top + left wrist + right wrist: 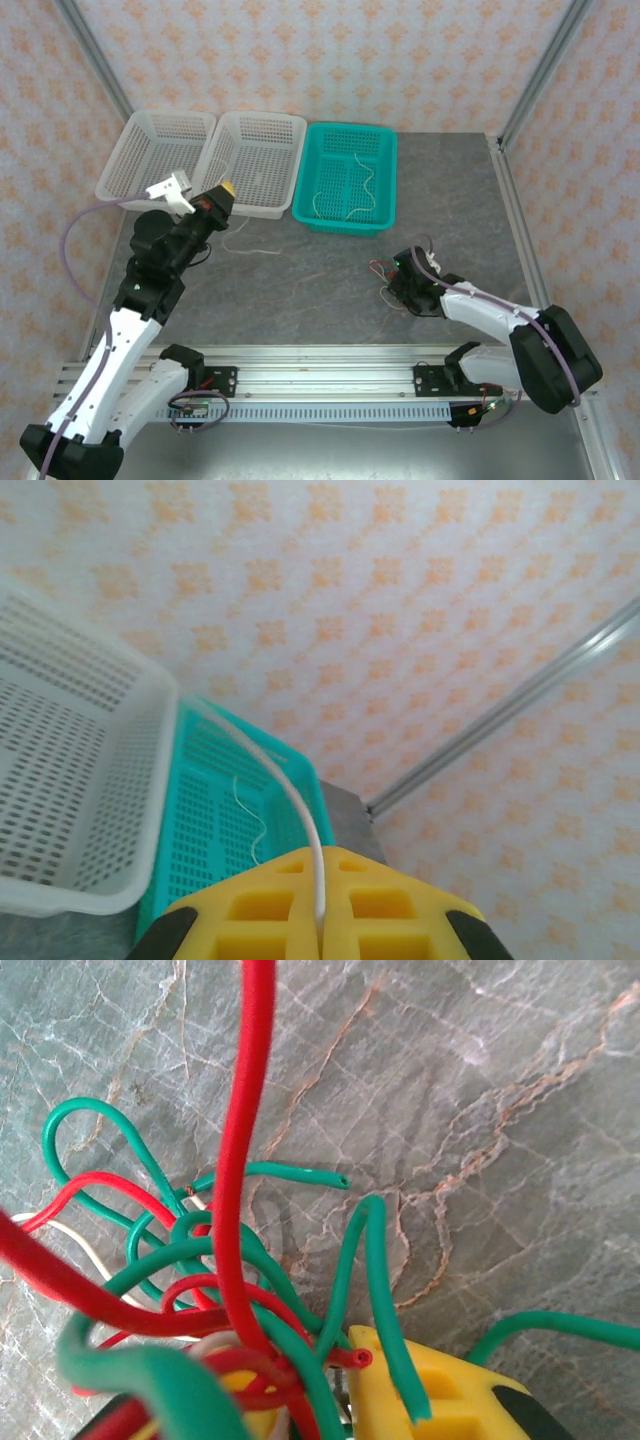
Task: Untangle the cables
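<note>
A white cable point(300, 805) runs out between my left gripper's point(321, 858) yellow fingers, which are shut on it. From above, that gripper point(224, 191) is raised by the front rim of the middle white basket, and the white cable point(250, 249) trails down onto the table. A knot of red and green cables point(225, 1290) with a white strand lies on the marble-grey table right in front of my right gripper point(330, 1390). Its jaws stand close together with red and green strands caught between them. From above, this tangle point(384, 276) sits under the right gripper point(405, 280).
A teal basket point(350, 180) at the back holds one cream cable point(362, 187). Two white baskets point(255, 160) point(155, 160) stand to its left. Metal frame posts point(540, 70) and patterned walls close in the table's sides and back.
</note>
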You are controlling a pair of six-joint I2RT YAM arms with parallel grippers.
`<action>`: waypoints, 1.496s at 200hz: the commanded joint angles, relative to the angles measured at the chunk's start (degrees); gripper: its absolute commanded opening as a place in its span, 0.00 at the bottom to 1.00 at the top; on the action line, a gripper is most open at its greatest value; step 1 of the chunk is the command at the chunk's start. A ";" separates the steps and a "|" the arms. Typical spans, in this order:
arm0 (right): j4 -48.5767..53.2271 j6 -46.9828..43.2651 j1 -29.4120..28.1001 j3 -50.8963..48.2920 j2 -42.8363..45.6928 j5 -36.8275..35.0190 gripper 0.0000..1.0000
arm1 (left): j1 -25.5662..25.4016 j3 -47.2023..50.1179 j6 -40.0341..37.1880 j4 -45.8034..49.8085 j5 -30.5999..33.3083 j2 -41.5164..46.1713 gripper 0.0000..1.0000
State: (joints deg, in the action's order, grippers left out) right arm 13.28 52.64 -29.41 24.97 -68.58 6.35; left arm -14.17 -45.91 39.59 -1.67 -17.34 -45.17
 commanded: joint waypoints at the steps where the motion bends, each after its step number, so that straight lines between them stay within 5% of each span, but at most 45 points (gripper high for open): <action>1: 7.65 -3.44 0.71 -0.88 2.53 -0.85 0.34 | -2.39 0.08 -1.64 -2.48 -6.80 -2.49 0.00; 45: 14.22 -7.20 0.76 5.88 16.50 -2.14 0.92 | -4.85 -3.00 -7.89 6.86 -3.51 -2.47 0.00; 62: 11.81 -7.19 0.75 6.80 22.36 -1.95 0.99 | -4.93 -3.98 -8.63 9.35 -3.06 -2.81 0.00; 94: 5.89 -9.79 0.74 9.66 27.43 -0.12 1.00 | -6.76 -6.48 -10.57 13.10 -6.74 -5.09 0.00; 144: 1.72 -8.67 0.75 15.10 28.17 1.48 1.00 | -18.68 -23.55 -14.46 18.47 -3.26 -11.96 0.00; 263: 9.79 -7.03 0.76 18.45 32.17 -2.88 0.99 | -18.34 -70.21 -27.15 20.10 8.36 -50.03 0.00; 299: 11.22 -7.41 0.76 17.75 34.68 -3.93 0.99 | -18.15 -74.76 -27.20 18.90 7.89 -61.40 0.00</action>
State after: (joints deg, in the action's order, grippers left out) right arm 22.48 45.82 -28.82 42.24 -35.77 4.34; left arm -32.86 -118.96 14.15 17.12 -10.92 -100.79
